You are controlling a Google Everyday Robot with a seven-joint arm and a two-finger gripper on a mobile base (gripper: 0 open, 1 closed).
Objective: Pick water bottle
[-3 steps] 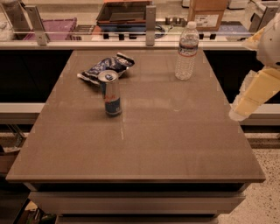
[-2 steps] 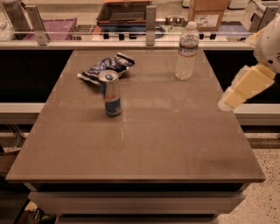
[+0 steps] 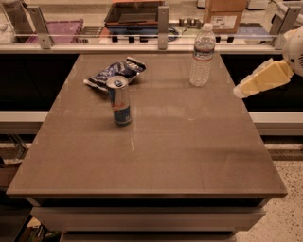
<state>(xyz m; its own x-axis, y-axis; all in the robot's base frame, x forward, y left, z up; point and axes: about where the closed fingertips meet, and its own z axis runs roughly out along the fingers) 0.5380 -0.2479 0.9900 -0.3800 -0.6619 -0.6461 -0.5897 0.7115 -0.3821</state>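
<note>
The water bottle (image 3: 202, 56) stands upright near the far right edge of the brown table (image 3: 156, 156). It is clear and ribbed, with a white cap and a pale label band. My gripper (image 3: 237, 91) comes in from the right edge of the view on a cream and white arm. Its tip hangs over the table's right edge, to the right of the bottle and a little nearer to me, apart from it.
A slim blue-silver can (image 3: 120, 100) stands left of centre. A crumpled blue snack bag (image 3: 113, 72) lies behind it. A glass rail with metal posts (image 3: 163, 21) runs along the far edge, with bins and a cardboard box (image 3: 225, 14) beyond.
My arm has swung farther back and to the left, from beside the table's right edge towards the bottle. The bottle, can and bag have not moved.
</note>
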